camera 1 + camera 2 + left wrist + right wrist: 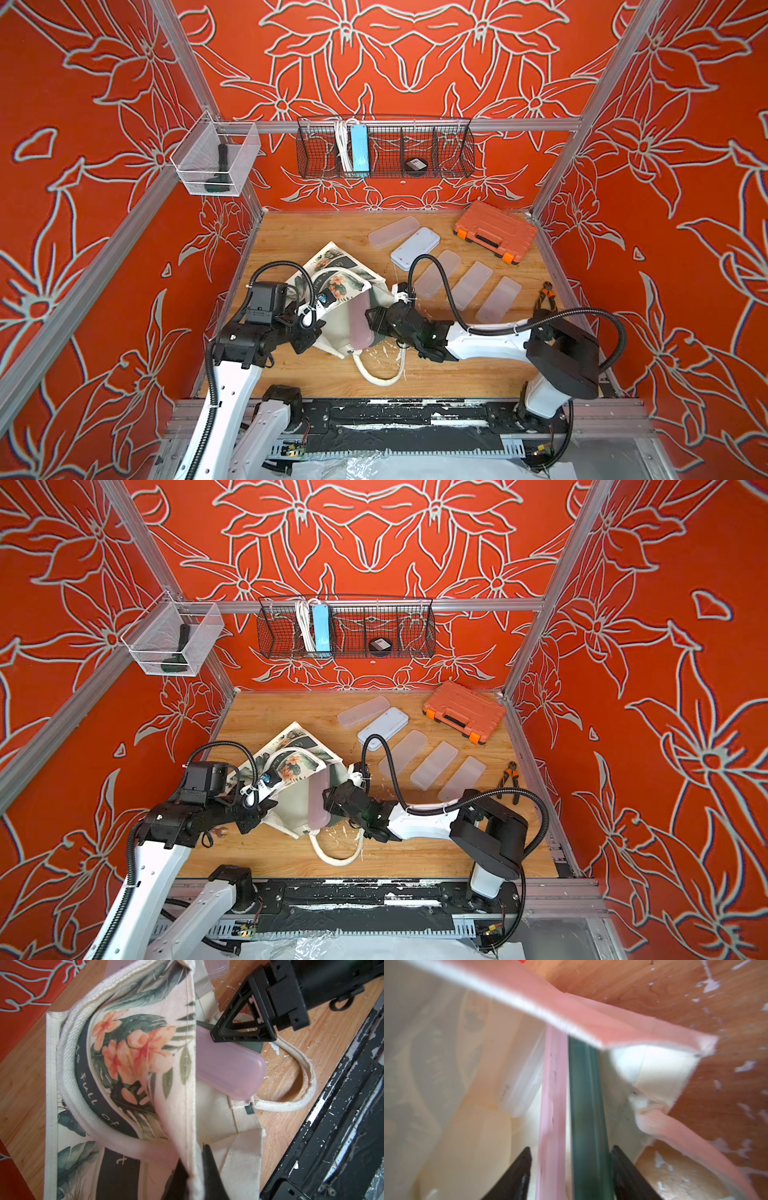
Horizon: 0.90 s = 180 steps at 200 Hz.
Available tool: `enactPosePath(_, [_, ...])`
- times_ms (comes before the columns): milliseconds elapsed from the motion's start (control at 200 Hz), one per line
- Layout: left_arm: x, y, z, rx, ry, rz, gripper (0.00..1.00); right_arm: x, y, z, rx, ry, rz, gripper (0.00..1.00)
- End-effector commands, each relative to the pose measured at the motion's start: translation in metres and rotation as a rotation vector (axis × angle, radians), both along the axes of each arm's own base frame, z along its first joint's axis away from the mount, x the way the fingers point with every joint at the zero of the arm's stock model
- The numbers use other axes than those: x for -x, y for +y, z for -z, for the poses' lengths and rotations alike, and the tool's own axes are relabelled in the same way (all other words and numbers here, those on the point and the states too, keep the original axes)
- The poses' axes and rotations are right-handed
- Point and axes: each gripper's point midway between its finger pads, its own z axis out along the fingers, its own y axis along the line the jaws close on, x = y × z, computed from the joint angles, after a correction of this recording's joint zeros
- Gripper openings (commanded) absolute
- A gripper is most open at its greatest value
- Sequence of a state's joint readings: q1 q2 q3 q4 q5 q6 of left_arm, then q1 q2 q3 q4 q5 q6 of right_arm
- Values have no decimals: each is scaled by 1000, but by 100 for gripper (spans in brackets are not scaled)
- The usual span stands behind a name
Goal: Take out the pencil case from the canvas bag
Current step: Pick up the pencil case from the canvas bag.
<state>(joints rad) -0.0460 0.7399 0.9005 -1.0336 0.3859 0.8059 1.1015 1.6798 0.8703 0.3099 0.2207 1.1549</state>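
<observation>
Right pincer [570, 1148] is at the bag mouth with its jaws roughly half apart. It straddles two slabs seen edge-on: the pink pencil case [552, 1105] and a dark green slab [585, 1105] pressed against it. A thin sliver of gap shows beside the pink edge, and the green edge sits about on the other fingertip. That reads as bracketing, not clamped, though the wrist view can't confirm firm contact.

Left pincer [194, 1167] is fully closed on the rim of the canvas bag [133, 1053], holding that cloth edge lifted so the mouth gapes. It's occupied, so the right arm is the one on the case.

Key geometry: in both top views the pencil case [360, 322] has its long axis running from the robot's side of the bench [457, 374] toward the far wall. Its near end pokes out of the bag and the rest is inside. Right pincer [372, 322] sits at its right, pointing square across that axis.

My read: the extraction line is along the long axis, toward the robot, not along the arm's reach. Watch item: the green slab is inside the same bite and may come out too.
</observation>
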Motion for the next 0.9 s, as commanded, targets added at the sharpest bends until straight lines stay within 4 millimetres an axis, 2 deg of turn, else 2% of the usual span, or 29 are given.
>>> enactPosePath(0, [-1,-11,-17,72,-26,20,0,3,3,14,51,12,-44,68])
enactPosePath(160, [2,-16,-22,120,-15,5,0,7,21,10,9,11,-117,73])
enactPosePath(260, [3,-16,-20,130,-9,-5,0,10,24,9,4,8,-150,73])
enactPosePath(455, [2,-17,-19,162,-3,-33,0,17,18,18,76,15,-198,78])
enactPosePath(565, [3,-19,-18,176,1,-34,0,18,13,24,177,7,-237,83])
enactPosePath(706, [5,-19,-17,187,6,-41,0,21,7,31,305,5,-290,83])
enactPosePath(896, [7,-22,-17,217,18,-55,0,24,11,28,373,-55,-393,90])
